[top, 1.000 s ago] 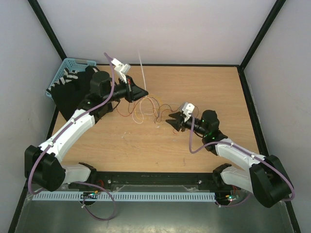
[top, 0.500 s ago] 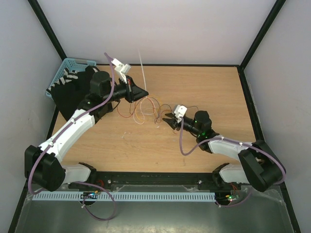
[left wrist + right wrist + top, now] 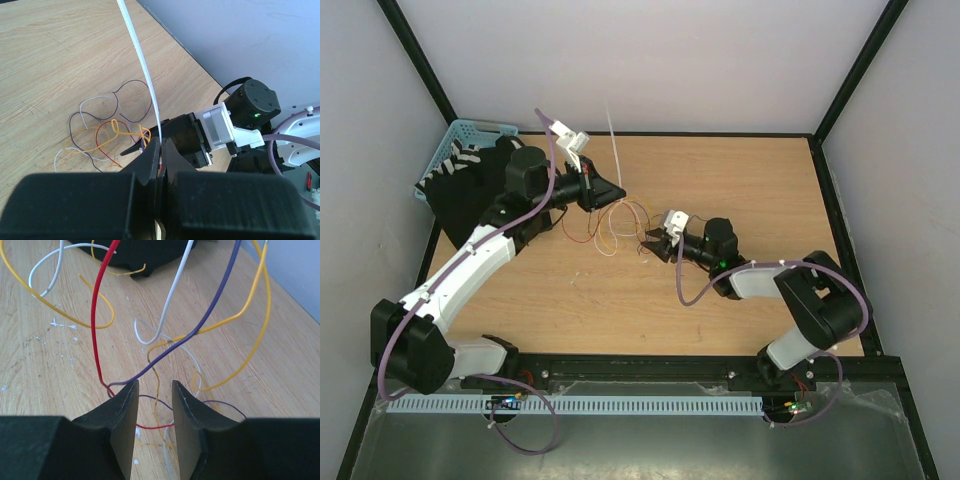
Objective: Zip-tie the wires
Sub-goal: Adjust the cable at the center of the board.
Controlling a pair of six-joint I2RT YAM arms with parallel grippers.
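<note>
Thin loose wires [image 3: 618, 225] in red, yellow, purple & white lie in a curly tangle mid wooden tabletop [image 3: 770, 180], betw. both arms. Prob. v. light, floppy, springy, so best gathered low where strands cross. Narrow white plastic zip tie [image 3: 142, 65], stiffer, stands up from left pincer [image 3: 161, 145], which is clamped on its lower end. Right pincer [image 3: 154, 387] is part open, w/ a few strands in the gap, none nipped.
</note>
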